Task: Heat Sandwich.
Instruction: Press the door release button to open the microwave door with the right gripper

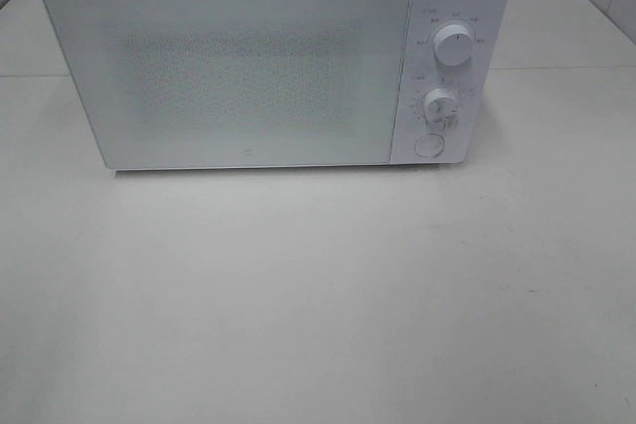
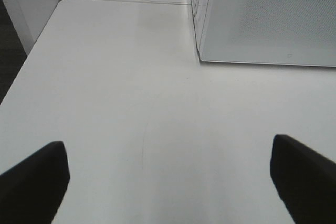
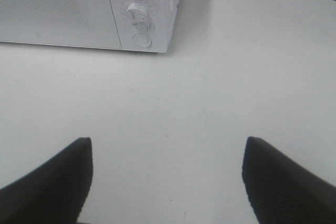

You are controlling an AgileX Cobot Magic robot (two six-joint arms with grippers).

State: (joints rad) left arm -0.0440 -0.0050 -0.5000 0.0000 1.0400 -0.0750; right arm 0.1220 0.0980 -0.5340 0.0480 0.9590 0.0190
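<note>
The left fingers [image 2: 31,182] stand spread wide, released, with only bare worktop [image 2: 131,103] between the two dark tips. The right fingers [image 3: 47,187] are likewise parted and hold nothing, though a little less wide; pale worktop [image 3: 210,103] lies between them too. Neither pair touches anything.

Ahead of the left fingers is the front left corner of a white microwave [image 2: 268,19], its door shut. Ahead of the right fingers is the microwave's [image 3: 58,9] control end, showing a dial [image 3: 137,14] and a round button [image 3: 142,39] below it.

From the high camera the microwave [image 1: 229,67] sits at the back of the worktop [image 1: 318,295], door closed, its panel a dotted, frosted white that cannot be seen through. On its right strip are an upper dial [image 1: 454,48], a lower dial [image 1: 439,104] and the round button [image 1: 428,145].

The sandwich shows in none of the views, so its place and look cannot be told.
</note>
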